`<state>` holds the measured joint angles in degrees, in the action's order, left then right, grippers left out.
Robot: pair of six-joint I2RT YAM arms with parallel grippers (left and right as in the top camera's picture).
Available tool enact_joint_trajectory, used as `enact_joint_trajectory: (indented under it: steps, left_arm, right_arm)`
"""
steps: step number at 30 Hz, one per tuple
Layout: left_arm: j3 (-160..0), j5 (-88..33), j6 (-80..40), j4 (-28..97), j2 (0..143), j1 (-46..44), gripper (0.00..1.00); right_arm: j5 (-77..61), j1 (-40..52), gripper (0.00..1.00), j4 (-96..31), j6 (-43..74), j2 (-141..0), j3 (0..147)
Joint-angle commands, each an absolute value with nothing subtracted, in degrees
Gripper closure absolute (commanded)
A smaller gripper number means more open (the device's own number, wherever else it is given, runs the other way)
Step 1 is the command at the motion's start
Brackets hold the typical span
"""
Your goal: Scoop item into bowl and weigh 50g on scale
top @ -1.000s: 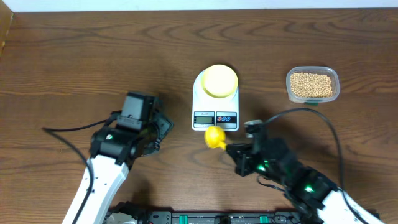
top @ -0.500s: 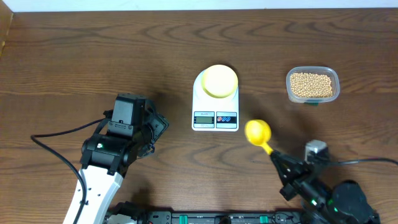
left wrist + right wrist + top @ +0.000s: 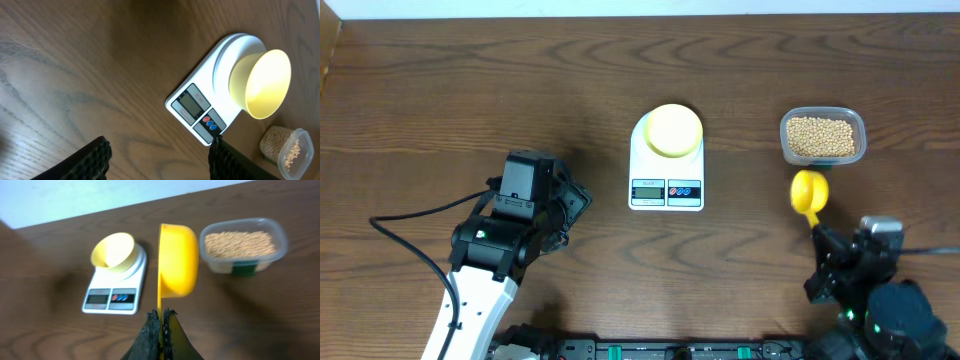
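Gripping the thin handle of the yellow scoop (image 3: 177,262), the right gripper (image 3: 161,317) has its jaws pressed together on it, at the near right of the table (image 3: 440,90). The scoop's cup is turned on its side, mouth toward the scale; what it carries cannot be told. From overhead the cup sits just in front of the clear tub (image 3: 823,137), apart from it.

Left gripper (image 3: 160,157): fingers spread partway, nothing between them, nothing touched. It hangs over bare wood, left of the scale and well apart from it.

Scale (image 3: 666,190): white, at the table's centre, display and three coloured buttons on its near edge. The reading is too small to make out.

Bowl (image 3: 674,130): pale yellow, upright on the scale's round platform.

Beans (image 3: 820,135): tan, heaped in the tub at the far right, right of the scale.
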<state>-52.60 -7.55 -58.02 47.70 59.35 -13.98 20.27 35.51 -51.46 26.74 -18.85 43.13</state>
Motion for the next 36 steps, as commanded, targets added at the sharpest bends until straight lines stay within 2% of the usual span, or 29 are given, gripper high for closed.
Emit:
enact_joint_trajectory:
  steps: [1, 4, 7, 9, 10, 11, 17, 26, 36]
  left_arm:
    - [-53.76, -6.87, -56.93, 47.88, 59.09, -13.78, 0.35]
    - [-53.76, -7.75, -54.37, 47.44, 59.09, -13.78, 0.37]
    - [-53.76, -11.16, -48.73, 46.15, 59.09, -13.78, 0.49]
    - [-53.76, -13.63, -44.82, 44.86, 59.09, -13.78, 0.72]
    - [-53.76, -14.76, -43.42, 44.25, 59.09, -13.85, 0.91]
    - [-53.76, -15.90, -42.81, 43.75, 59.09, -13.98, 0.93]
    - [-53.76, -14.87, -39.62, 42.30, 59.81, -19.33, 0.93]
    - [-53.76, -4.49, -42.37, 33.54, 68.12, -33.17, 0.93]
    - [-53.76, -6.09, -48.18, 20.71, 84.07, -38.33, 0.93]
  right_arm:
    - [26.24, 35.18, 0.99, -54.87, 25.63, -26.81, 51.29]
    - [27.86, 35.18, 0.99, -59.51, 25.61, -33.93, 59.07]
    - [28.18, 35.18, 0.99, -63.57, 25.61, -39.72, 66.02]
    - [28.21, 35.18, 0.99, -65.71, 25.63, -42.52, 69.52]
    - [28.18, 35.18, 0.99, -66.61, 25.63, -43.64, 70.89]
    - [28.23, 35.16, 0.99, -67.40, 25.65, -44.80, 72.23]
    - [28.18, 32.53, 0.99, -67.96, 28.14, -45.82, 73.08]
    - [27.94, 27.07, 0.99, -70.13, 28.23, -45.80, 73.08]
    - [27.94, 26.06, 0.99, -70.96, 28.23, -45.80, 73.08]
